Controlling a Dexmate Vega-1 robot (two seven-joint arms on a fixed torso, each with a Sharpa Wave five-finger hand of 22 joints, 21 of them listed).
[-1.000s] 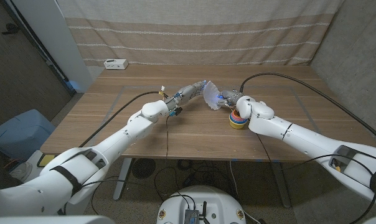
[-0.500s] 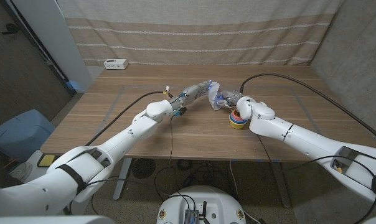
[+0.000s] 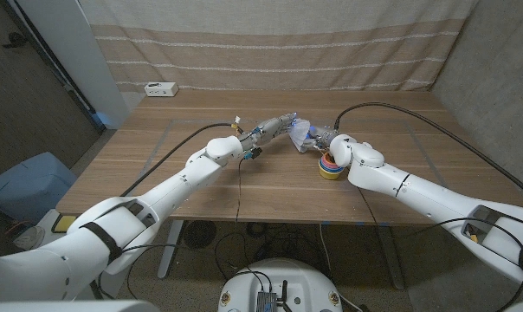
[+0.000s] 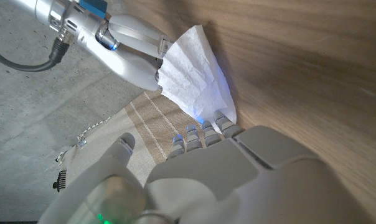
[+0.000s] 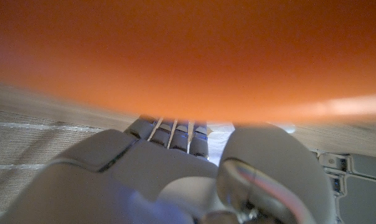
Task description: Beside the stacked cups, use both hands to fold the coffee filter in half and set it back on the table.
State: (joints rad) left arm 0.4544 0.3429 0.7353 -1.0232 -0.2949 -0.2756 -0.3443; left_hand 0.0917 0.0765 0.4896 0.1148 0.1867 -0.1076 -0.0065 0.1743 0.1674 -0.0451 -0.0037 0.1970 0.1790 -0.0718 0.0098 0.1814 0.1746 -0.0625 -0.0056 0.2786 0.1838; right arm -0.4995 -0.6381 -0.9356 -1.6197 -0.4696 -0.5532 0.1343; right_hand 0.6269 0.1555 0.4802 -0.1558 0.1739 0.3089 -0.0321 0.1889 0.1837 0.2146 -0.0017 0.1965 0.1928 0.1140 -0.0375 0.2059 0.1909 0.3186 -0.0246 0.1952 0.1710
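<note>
Cups (image 3: 332, 167): a striped stack on the table (image 3: 158, 165), close under the right forearm.
Right hand (image 3: 318, 137): just past the cups, fingers on one edge of the filter (image 3: 300, 130).
Left hand (image 3: 274, 126): fingertips (image 4: 203, 127) touching the other edge.
Filter: white, folded narrow, between the two hands beside the cups.
Box (image 3: 160, 88): white, at the far left edge.

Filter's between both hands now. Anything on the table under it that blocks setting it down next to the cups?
Nothing visible does. The coffee filter hangs between the left hand and right hand, over bare wooden table; the stacked cups stand nearer the robot.
</note>
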